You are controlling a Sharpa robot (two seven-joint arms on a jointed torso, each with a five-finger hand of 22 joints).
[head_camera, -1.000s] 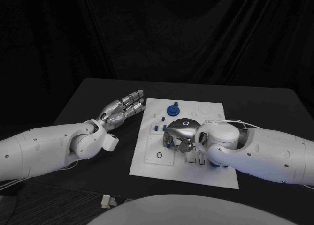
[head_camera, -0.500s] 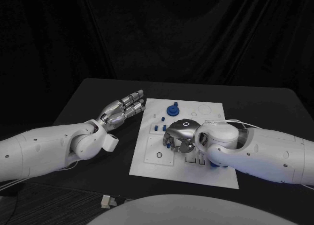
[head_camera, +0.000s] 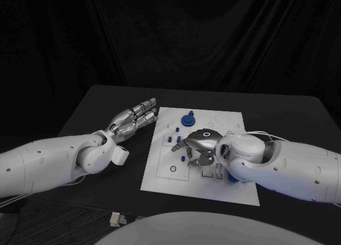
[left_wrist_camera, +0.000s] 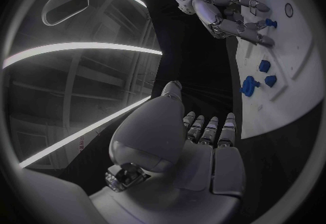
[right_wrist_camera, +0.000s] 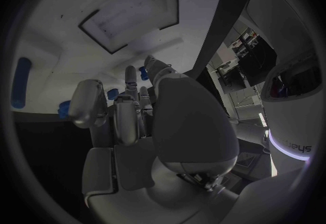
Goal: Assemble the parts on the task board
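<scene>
Right hand (head_camera: pixel 196 150) hovers part open and empty over the board's (head_camera: pixel 233 191) centre; left hand (head_camera: pixel 133 118), released, waits at nine o'clock.

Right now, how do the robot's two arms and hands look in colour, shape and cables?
Both arms are thick, rounded white shells with small dark dots on them. The left arm and the right arm each end in a silver metal many-fingered hand: left hand, right hand. A thin pale cable loops over the right wrist.
</scene>
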